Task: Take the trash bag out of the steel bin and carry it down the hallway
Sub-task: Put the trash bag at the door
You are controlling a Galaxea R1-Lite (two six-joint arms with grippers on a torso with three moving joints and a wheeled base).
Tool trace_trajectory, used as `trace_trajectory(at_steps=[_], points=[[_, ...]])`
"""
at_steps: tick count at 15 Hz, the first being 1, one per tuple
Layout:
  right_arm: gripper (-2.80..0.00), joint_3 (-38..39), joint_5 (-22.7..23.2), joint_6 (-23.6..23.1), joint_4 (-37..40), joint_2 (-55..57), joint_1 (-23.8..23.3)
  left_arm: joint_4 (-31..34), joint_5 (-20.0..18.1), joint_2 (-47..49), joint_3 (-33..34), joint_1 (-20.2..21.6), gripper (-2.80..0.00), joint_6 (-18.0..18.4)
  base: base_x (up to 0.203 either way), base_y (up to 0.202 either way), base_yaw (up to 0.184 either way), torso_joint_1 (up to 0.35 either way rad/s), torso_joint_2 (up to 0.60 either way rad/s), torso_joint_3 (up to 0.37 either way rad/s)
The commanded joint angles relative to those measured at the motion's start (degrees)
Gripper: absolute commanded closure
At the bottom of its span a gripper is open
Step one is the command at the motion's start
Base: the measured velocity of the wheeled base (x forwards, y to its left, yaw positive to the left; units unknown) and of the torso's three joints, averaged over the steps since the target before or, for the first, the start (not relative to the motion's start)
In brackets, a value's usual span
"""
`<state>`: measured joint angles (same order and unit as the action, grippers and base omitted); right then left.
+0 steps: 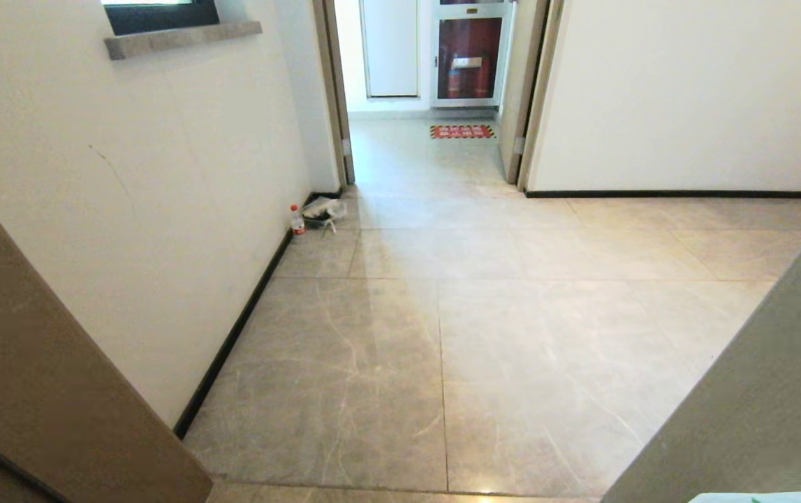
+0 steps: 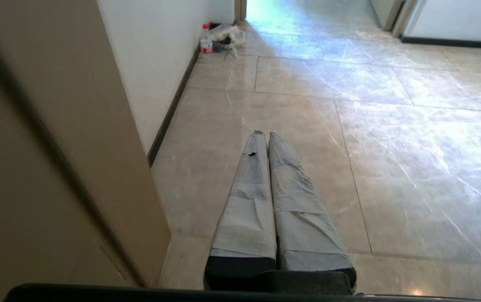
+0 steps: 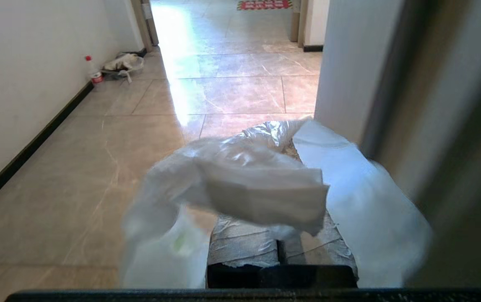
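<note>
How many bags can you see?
2. A white trash bag draped over the right gripper; a see-through bag on the floor by the left wall, beside a bottle. Others may be hidden.

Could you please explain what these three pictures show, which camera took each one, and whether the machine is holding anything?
This is a wheeled robot with two arms. One picture comes from a camera on its head, looking forward and down along the hallway through a doorway; neither arm shows there. The other two come from cameras on its wrists, looking out past the fingers. The left gripper has its two padded fingers pressed together with nothing between them. The right gripper is shut on the trash bag, thin white plastic with a little green print, which drapes over its fingers. On the floor by the left wall stand a small bottle with a red cap and a see-through bag with dark contents. A red mat lies beyond the far doorway.
</note>
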<state>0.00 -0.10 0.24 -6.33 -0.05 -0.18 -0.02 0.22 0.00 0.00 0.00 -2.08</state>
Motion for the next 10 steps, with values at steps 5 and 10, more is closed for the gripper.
trace_trajectory(at_steps=[5,10], points=[[0.00,2.3,0.0,0.0,-0.1,0.0,0.0,-0.2,0.0,0.0,0.1,0.0,0.00,0.0,0.185,0.000,0.000,0.003,0.00,0.003],[0.00,2.3,0.0,0.0,-0.1,0.0,0.0,-0.2,0.0,0.0,0.1,0.0,0.00,0.1,0.183,0.000,0.000,0.002,0.00,0.002]])
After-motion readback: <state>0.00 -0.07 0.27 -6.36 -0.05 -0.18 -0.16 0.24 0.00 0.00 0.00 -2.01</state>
